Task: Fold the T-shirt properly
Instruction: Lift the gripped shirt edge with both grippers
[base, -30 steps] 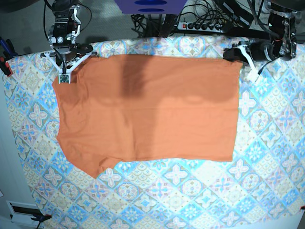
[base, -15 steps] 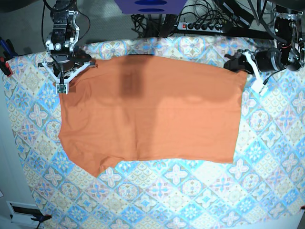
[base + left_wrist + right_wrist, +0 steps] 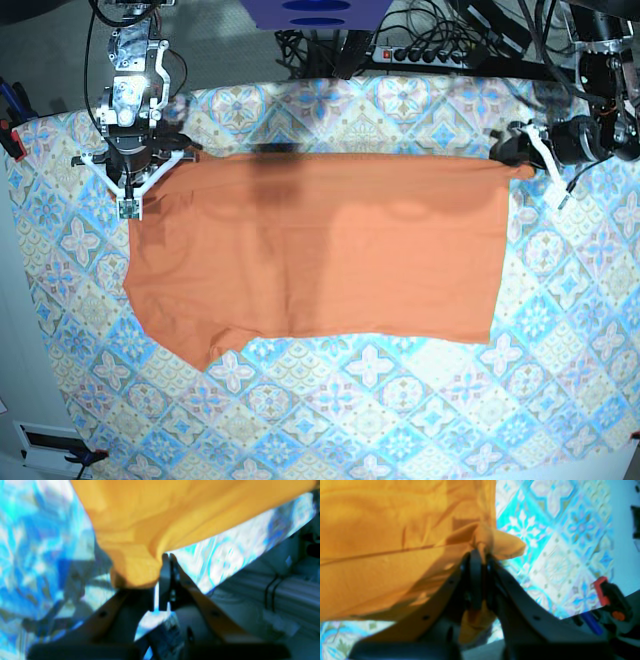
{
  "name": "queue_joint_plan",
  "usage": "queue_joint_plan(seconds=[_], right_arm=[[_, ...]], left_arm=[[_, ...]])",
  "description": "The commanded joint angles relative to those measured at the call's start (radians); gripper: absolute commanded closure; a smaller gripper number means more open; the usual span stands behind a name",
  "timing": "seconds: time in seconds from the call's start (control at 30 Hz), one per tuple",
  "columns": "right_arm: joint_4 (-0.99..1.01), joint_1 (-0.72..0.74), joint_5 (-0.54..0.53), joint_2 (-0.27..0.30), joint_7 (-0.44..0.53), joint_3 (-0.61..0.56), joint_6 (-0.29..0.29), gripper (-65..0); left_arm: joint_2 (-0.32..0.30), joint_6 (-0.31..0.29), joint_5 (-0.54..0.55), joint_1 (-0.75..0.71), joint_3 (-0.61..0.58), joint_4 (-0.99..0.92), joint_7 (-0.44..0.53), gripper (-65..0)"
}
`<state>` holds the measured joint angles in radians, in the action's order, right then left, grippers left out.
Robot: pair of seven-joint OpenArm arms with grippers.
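Note:
The orange T-shirt (image 3: pixel 320 250) lies spread on the tile-patterned tablecloth (image 3: pixel 400 410), its far edge lifted and pulled taut between the two arms. My left gripper (image 3: pixel 520 148) (image 3: pixel 163 557) is shut on the shirt's far right corner (image 3: pixel 135 567). My right gripper (image 3: pixel 160 160) (image 3: pixel 480 552) is shut on the far left corner, with cloth (image 3: pixel 395 555) bunched between its fingers. The near edge and a short sleeve (image 3: pixel 200 350) at the near left rest flat.
A blue box (image 3: pixel 315 12) and a power strip with cables (image 3: pixel 420 52) sit beyond the table's far edge. A red and black clamp (image 3: pixel 607 597) holds the tablecloth at the table edge. A white vent (image 3: pixel 45 445) is on the floor at lower left.
Both grippers have moved toward the near side with the shirt's far corners. The far edge has come forward, so more tablecloth shows behind it.

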<state>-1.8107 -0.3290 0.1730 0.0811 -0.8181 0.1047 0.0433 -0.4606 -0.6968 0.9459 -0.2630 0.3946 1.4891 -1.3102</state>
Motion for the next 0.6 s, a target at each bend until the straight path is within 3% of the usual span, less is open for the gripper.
queue_joint_plan(seconds=[0.0, 0.13, 0.57], right_arm=[[-0.011, 0.02, 0.015, 0.007, 0.015, 0.003, -0.01, 0.0], [0.033, 0.044, 0.02, 0.006, 0.015, 0.003, -0.01, 0.0], [0.16, 0.132, 0.02, 0.006, 0.023, 0.003, -0.01, 0.0]], left_arm=[[-0.019, -0.001, -0.011, 0.024, 0.008, -0.031, 0.004, 0.0], [-0.02, -0.001, -0.066, 0.098, -0.01, -0.123, 0.002, 0.0], [-0.019, -0.001, -0.113, 0.202, -0.049, -0.17, 0.002, 0.0]])
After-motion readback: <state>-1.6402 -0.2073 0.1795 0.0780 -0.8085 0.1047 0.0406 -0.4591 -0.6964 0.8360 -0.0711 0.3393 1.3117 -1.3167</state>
